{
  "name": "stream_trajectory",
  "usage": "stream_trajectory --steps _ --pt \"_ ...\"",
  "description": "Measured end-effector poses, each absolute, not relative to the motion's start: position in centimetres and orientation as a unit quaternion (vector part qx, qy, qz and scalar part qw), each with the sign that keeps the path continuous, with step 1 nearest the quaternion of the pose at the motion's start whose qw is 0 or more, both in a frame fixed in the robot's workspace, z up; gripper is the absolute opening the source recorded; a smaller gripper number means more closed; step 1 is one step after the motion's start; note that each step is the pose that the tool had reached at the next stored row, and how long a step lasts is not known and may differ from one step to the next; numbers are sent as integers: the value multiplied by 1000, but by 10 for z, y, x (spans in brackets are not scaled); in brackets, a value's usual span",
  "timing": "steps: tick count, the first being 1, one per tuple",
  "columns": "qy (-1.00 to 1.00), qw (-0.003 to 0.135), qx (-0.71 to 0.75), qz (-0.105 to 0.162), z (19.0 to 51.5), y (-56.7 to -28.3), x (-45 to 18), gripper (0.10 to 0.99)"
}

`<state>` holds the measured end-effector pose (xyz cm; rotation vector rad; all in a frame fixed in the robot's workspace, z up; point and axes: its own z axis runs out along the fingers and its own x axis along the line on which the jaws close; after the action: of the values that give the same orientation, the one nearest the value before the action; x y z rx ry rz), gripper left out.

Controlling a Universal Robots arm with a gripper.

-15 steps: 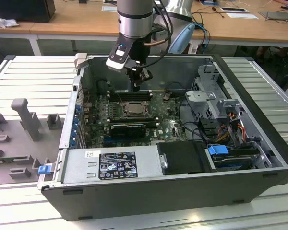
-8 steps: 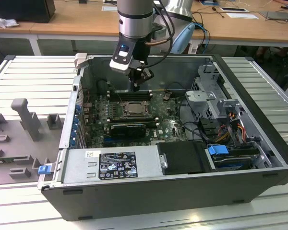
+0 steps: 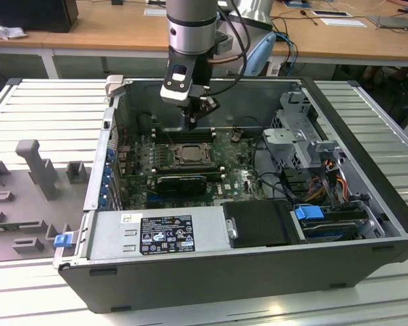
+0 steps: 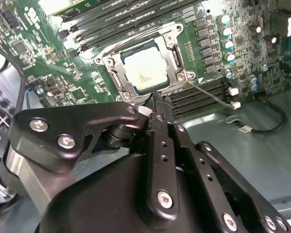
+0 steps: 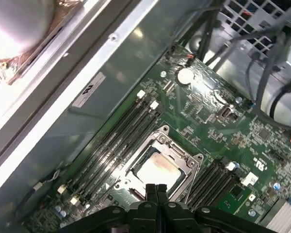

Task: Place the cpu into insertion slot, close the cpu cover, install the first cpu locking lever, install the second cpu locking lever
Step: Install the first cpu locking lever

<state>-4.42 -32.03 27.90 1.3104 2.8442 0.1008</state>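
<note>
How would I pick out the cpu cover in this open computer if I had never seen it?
Look inside the open computer case at the green motherboard on its floor. Between the banks of long black memory slots sits the cpu cover: a square grey metal frame, the pale cpu showing through its central opening.

In the first wrist view the pressed-together fingers (image 5: 163,194) hide one edge of the cpu (image 5: 157,170) and cpu cover (image 5: 184,155). In the exterior view the arm (image 3: 190,27) is cut off at twelve o'clock; the insertion slot (image 3: 188,153), six o'clock of it, is too small for detail.
</note>
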Motion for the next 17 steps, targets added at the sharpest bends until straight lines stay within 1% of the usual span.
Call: stream_trajectory --steps 17 --pt "967 -1 254 32 279 -320 -44 106"
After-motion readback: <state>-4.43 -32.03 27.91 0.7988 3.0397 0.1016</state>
